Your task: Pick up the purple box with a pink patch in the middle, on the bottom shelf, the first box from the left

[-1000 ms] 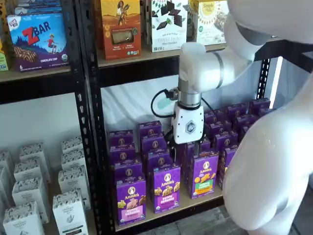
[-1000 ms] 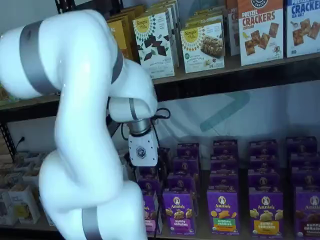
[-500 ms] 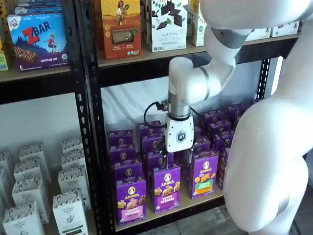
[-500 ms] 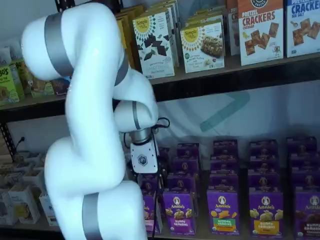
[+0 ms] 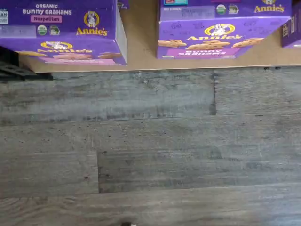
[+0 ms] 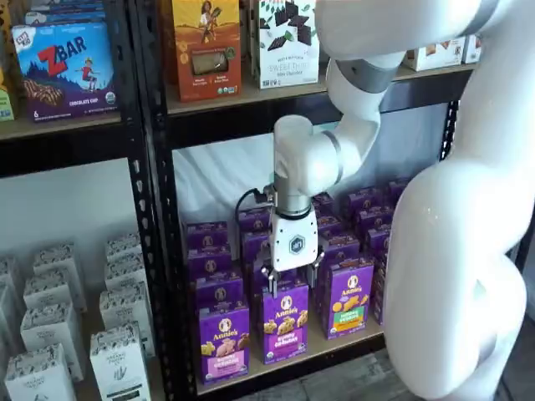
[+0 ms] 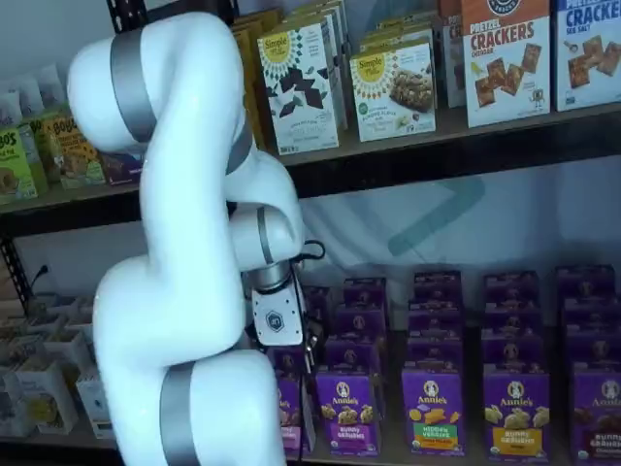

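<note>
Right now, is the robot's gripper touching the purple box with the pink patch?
Apart. In a shelf view the gripper hangs open, up and to the right of the purple box, with clear space between them; it holds nothing.

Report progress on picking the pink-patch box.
Done: the arm is at the bottom shelf. In hand: nothing; the end effector hangs open and empty above the front row, seemingly over the neighbouring box, not the purple box, which stands untouched. Left: line up over it, lower, close, lift.
</note>
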Controlling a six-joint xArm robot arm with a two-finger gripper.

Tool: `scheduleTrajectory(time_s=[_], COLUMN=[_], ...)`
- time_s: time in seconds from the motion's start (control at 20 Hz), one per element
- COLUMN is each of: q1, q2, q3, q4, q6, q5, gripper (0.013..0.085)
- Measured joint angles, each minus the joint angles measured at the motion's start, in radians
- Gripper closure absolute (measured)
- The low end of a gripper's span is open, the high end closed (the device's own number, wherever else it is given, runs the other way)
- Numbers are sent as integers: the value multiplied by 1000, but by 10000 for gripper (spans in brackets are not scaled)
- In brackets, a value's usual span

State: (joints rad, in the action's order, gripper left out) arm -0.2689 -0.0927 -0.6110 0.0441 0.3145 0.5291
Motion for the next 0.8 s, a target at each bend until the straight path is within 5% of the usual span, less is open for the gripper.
scheduleTrajectory(time_s=[0.55, 0.8], q1=[-23, -22], q2=[-127, -178], q3=[-87, -143], q4=[-14, -68], q6=[11, -38], q5=[-90, -86], gripper=[130, 130])
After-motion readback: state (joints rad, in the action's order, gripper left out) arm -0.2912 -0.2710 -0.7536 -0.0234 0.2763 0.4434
